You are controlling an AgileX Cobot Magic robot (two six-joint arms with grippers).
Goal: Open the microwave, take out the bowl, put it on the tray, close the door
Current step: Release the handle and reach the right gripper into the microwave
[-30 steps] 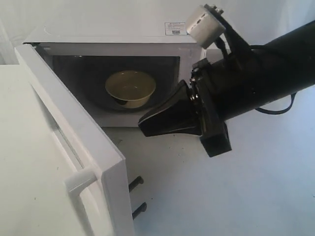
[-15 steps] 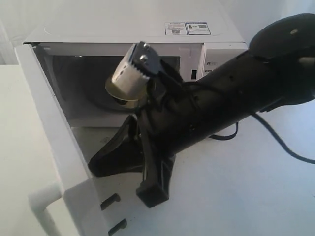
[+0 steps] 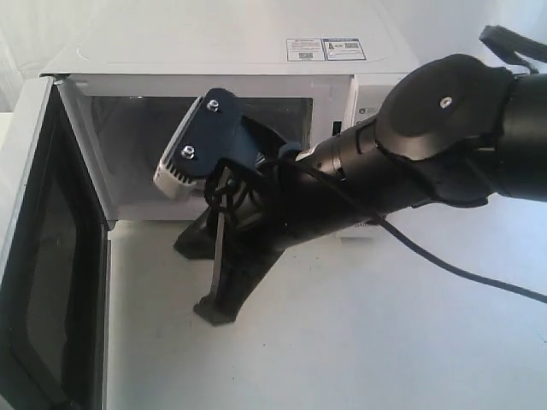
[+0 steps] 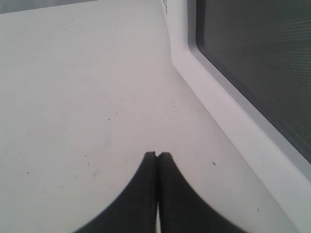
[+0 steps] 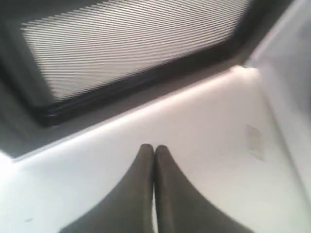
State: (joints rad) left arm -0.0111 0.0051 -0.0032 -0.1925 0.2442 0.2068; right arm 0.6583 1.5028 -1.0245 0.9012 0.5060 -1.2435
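I am reaching my right arm (image 3: 410, 162) in from three o'clock across the open microwave (image 3: 231, 51). Its door (image 3: 30, 239) is hanging wide at nine o'clock, cut off by the frame's edge. The arm and its wrist camera (image 3: 201, 145) are covering the cavity's mouth, so the bowl is hidden from sight. My right tool (image 5: 154, 148) is pinched narrow, tips together, holding nothing, before a blurred meshed pane (image 5: 126, 43) I cannot identify. My left tool (image 4: 157, 155), likewise pinched narrow and empty, is hovering over the counter (image 4: 73, 97), just beside the door's dark window (image 4: 262, 63).
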